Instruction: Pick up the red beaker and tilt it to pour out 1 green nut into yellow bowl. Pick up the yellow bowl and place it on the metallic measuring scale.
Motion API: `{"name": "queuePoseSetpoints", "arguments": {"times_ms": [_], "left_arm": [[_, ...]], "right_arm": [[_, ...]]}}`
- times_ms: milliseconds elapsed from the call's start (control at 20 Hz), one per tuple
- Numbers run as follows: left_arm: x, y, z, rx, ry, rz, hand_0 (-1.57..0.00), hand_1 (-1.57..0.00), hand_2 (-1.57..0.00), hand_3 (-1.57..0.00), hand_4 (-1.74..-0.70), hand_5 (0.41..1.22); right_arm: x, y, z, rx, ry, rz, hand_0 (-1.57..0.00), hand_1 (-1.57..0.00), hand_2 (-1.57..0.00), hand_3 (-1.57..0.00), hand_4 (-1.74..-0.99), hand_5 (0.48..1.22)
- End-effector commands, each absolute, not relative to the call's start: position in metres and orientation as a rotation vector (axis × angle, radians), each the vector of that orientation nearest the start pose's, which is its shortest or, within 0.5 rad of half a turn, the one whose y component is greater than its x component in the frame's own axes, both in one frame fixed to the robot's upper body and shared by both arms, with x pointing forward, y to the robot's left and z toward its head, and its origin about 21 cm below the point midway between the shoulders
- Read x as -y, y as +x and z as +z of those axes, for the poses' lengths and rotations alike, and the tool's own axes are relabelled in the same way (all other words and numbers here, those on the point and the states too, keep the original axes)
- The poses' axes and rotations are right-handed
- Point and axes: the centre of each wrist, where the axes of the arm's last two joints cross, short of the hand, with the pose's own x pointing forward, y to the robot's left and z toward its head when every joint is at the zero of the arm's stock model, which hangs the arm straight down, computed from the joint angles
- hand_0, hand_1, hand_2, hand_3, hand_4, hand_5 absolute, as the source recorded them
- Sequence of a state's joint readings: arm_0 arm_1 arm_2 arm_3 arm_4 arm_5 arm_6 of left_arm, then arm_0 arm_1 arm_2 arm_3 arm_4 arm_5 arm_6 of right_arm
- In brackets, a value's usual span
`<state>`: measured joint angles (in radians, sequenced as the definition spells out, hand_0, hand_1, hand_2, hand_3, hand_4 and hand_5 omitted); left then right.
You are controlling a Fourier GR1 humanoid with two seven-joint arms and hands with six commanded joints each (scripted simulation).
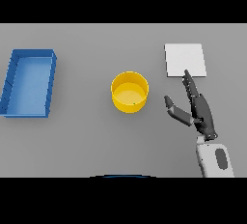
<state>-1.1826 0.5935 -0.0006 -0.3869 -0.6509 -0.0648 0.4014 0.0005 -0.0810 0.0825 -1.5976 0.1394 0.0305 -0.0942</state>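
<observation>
Bowl (130, 92) mid-table, blue tray (29, 83) left, scale (185, 60) right

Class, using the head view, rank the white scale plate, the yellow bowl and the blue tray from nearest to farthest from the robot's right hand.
Measured from the right hand:
1. White scale plate, just beyond the fingertips, at the far right.
2. Yellow bowl, to the hand's left, mid-table.
3. Blue tray, at the far left edge.
</observation>
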Motion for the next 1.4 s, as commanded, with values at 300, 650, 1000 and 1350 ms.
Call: {"name": "queuePoseSetpoints", "arguments": {"times_ms": [300, 650, 1000, 1350], "left_arm": [[-0.357, 0.436, 0.153, 0.932, 0.968, -0.385, -1.57, -1.57, -1.57, -1.48, -1.74, 1.221], [-0.349, 0.402, 0.131, 0.951, 0.956, -0.328, -1.57, -1.57, -1.57, -1.32, -1.74, 1.146], [-0.344, 0.377, 0.118, 0.968, 0.837, -0.386, -1.57, -1.52, -1.41, -0.85, -1.13, 0.779], [-0.345, 0.371, 0.130, 0.961, 0.722, -0.499, -0.40, -0.34, -0.31, -0.19, -0.81, 0.667]], "right_arm": [[0.226, 0.247, 0.004, 1.672, -0.081, 0.293, 0.00, 0.00, 0.00, 0.00, -1.307, 0.714], [0.230, 0.248, 0.009, 1.676, -0.084, 0.290, 0.00, 0.00, 0.00, 0.00, -1.335, 0.725], [0.224, 0.245, 0.006, 1.673, -0.083, 0.298, 0.00, 0.00, 0.00, 0.00, -1.325, 0.731], [0.227, 0.248, 0.004, 1.667, -0.099, 0.303, 0.00, 0.00, 0.00, 0.00, -1.316, 0.724]]}}
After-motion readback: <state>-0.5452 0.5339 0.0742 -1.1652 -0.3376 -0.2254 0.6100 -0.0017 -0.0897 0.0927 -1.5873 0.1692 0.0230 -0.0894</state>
